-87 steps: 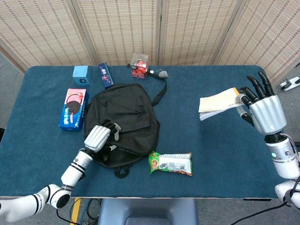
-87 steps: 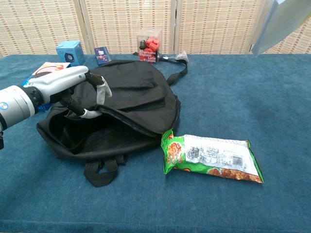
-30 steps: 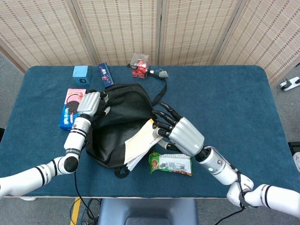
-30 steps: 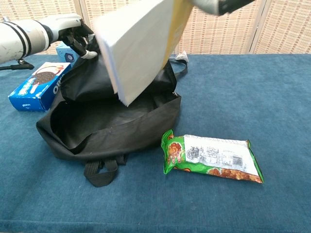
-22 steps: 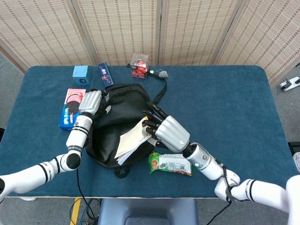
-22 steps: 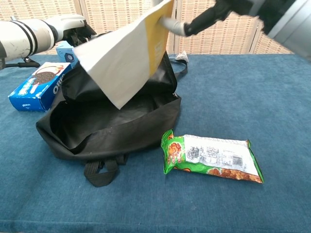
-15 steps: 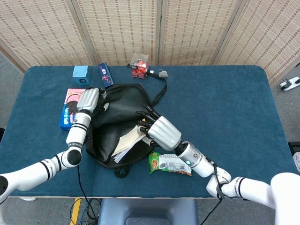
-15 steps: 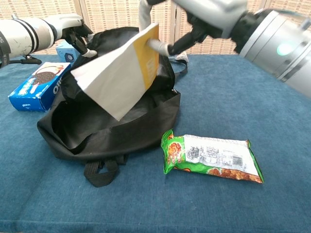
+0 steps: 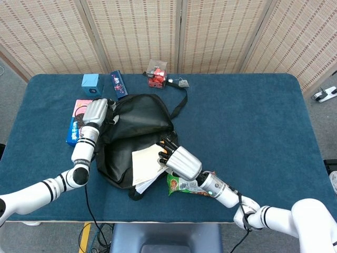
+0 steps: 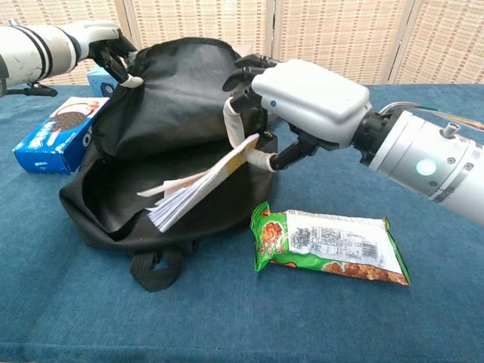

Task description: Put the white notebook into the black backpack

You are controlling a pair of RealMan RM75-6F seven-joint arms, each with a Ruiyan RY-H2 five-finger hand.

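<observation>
The black backpack [image 9: 138,120] lies at the table's left centre with its mouth open toward the front. My left hand [image 9: 95,113] grips the upper flap [image 10: 174,83] and holds it raised; in the chest view the left hand [image 10: 106,41] is at the top left. My right hand [image 9: 180,162] holds the white notebook [image 9: 146,163] by its yellow-edged end. The notebook [image 10: 203,181] lies nearly flat, tilted down, its free end over the open mouth and the bag's front rim. In the chest view the right hand [image 10: 306,94] hovers just right of the opening.
A green snack bag [image 10: 329,243] lies right of the backpack, under my right forearm. A blue cookie box [image 10: 57,132] sits left of the bag. At the back stand a light-blue cube [image 9: 92,83], a small dark-blue box [image 9: 118,84] and a red item [image 9: 157,73].
My right hand has come down and toward the front, and the notebook has gone from steeply tilted above the bag to nearly flat at its mouth. The left hand still holds the flap up.
</observation>
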